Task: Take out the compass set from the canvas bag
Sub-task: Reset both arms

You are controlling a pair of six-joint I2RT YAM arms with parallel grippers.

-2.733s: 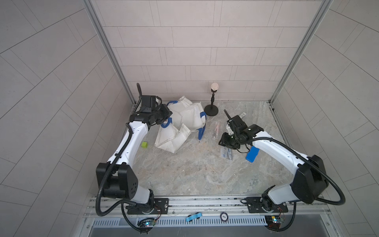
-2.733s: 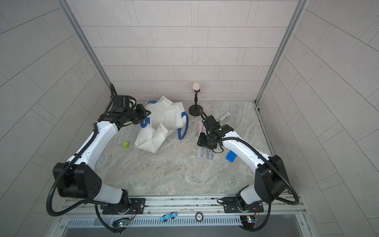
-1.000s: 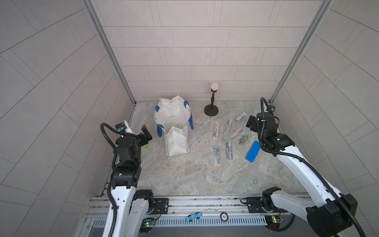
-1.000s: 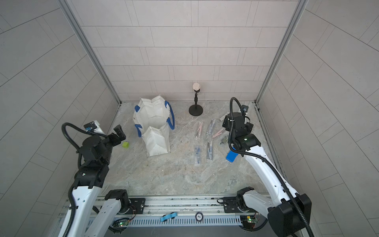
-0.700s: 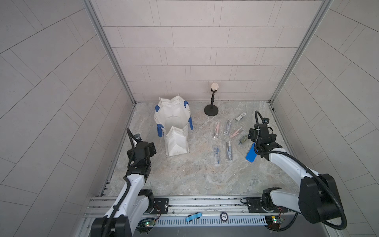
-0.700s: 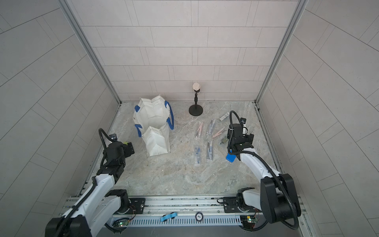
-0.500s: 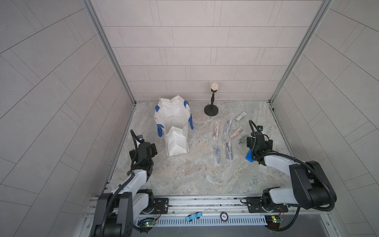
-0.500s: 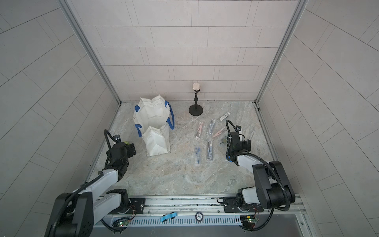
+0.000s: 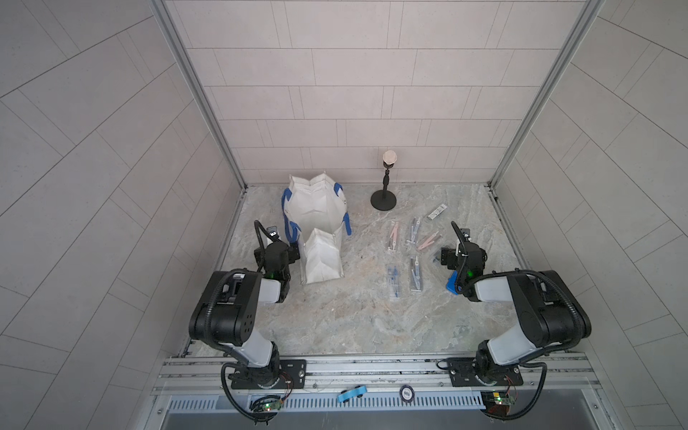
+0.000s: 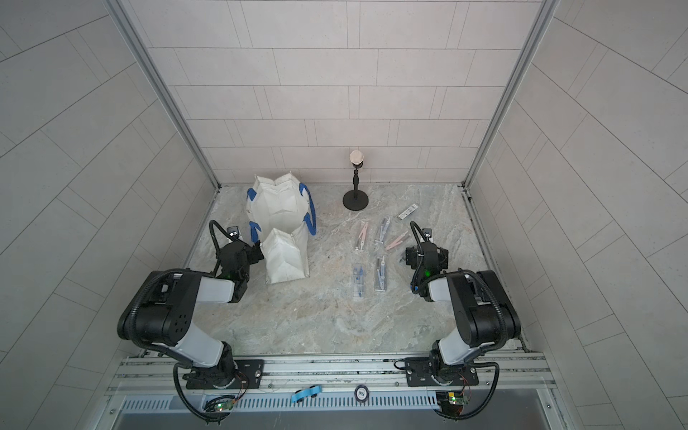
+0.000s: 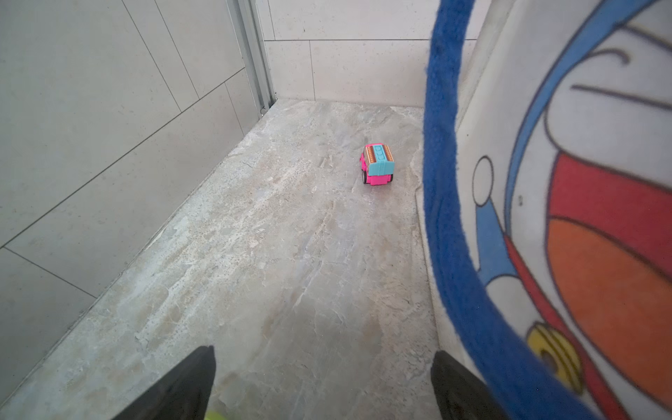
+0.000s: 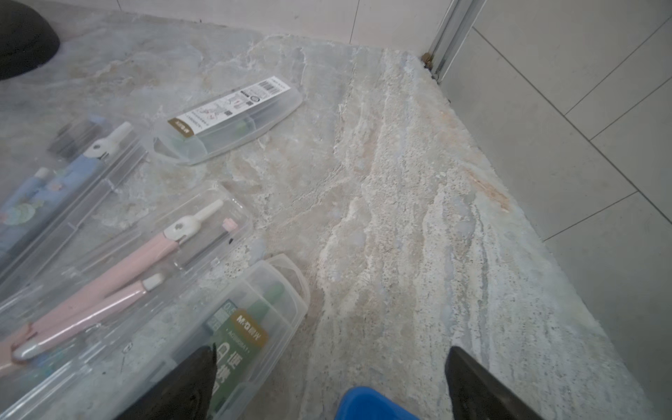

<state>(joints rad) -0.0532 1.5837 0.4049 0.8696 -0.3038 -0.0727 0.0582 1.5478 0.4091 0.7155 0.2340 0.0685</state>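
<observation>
Standing spread and empty, the left end effector (image 11: 322, 363) is low over the desk (image 11: 254, 254). The bag (image 9: 316, 212) stands just to its right, mouth open, with the blue strap (image 11: 443, 182) close beside one finger. A toy car (image 11: 378, 169) sits ahead. The right end effector (image 12: 331, 352) is equally spread, gripping nothing. Compass sets (image 12: 145, 260) in clear cases lie on the desk ahead and to its left, the nearest case under one finger; contact is unclear.

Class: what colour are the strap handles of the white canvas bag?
Blue. The strap handle shows best in the left wrist view, against the canvas bag.
</observation>
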